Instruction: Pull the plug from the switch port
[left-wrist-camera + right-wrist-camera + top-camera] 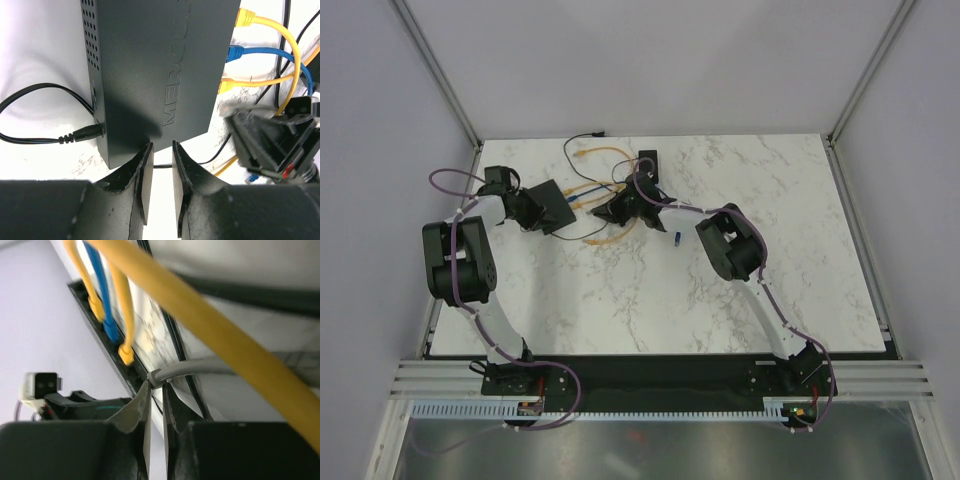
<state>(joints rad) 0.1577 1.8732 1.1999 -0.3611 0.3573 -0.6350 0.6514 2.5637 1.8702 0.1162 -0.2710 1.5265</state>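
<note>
The flat black switch (555,203) lies at the back left of the marble table and fills the left wrist view (150,65). Two yellow plugs (245,19) and a blue plug (235,51) sit in its port edge (80,295). A grey plug (159,376) is out of the switch, clear of that edge. My right gripper (156,385) is pinched on it at the fingertips, and it reaches toward the switch from the right (607,212). My left gripper (161,145) is at the switch's front edge. Its jaws stand a narrow gap apart with nothing between them.
A black power cord (80,134) plugs into the switch's side. Loose yellow, blue and black cables (605,235) trail between the switch and the right arm. A small black adapter block (647,163) lies behind them. Grey walls (380,120) enclose the table on three sides.
</note>
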